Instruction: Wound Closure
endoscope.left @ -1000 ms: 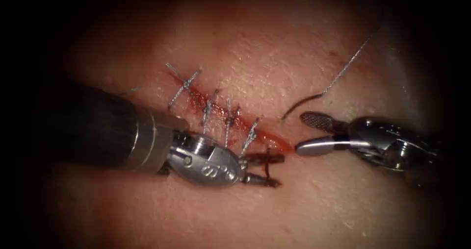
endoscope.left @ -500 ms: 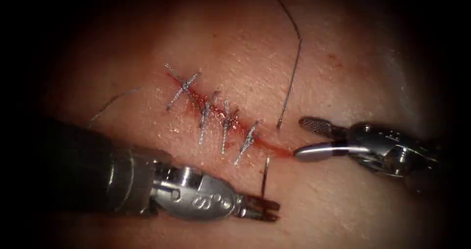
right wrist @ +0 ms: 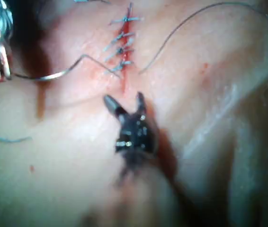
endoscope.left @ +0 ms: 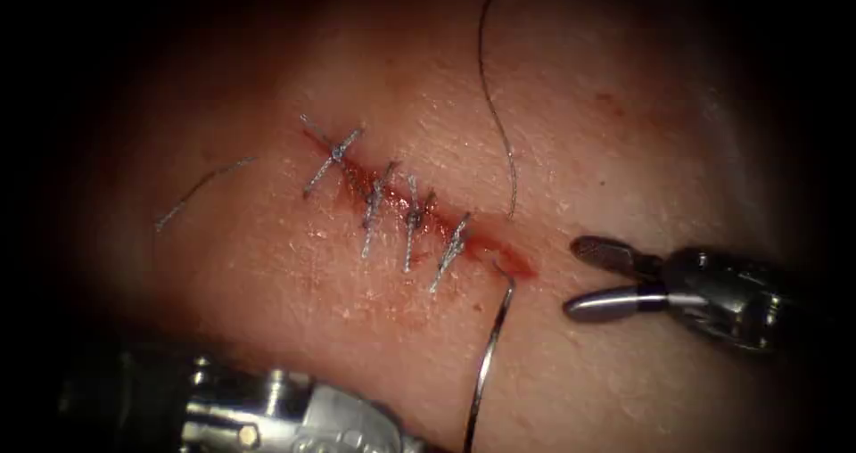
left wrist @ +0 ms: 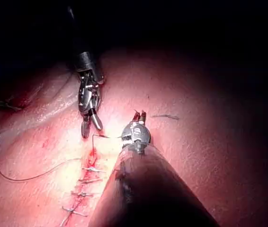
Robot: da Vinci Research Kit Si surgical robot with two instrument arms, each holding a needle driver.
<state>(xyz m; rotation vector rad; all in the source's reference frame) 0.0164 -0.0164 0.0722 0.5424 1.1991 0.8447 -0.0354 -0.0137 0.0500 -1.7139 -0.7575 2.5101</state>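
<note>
One end of the needle (endoscope.left: 489, 355) is clenched in the left tool (right wrist: 0, 64), the other meets the cut's (endoscope.left: 419, 221) lower-right end, near the released, empty right tool (endoscope.left: 593, 279).

The left claw (right wrist: 0, 64) is clamped shut low at the frame edge; the right claw (endoscope.left: 596, 279) is held spread.

**Cut off and unclear at the wound**

In the endoscope view the left arm's silver needle driver (endoscope.left: 294, 417) runs off the bottom edge, so its jaws and its hold on the thin curved steel needle (endoscope.left: 489, 364) are cut off. The dark thread (endoscope.left: 496, 105) leaves over the top edge. In the right wrist view the right arm's dark two-jawed tool (right wrist: 124, 105) blurs toward its shaft.
</note>
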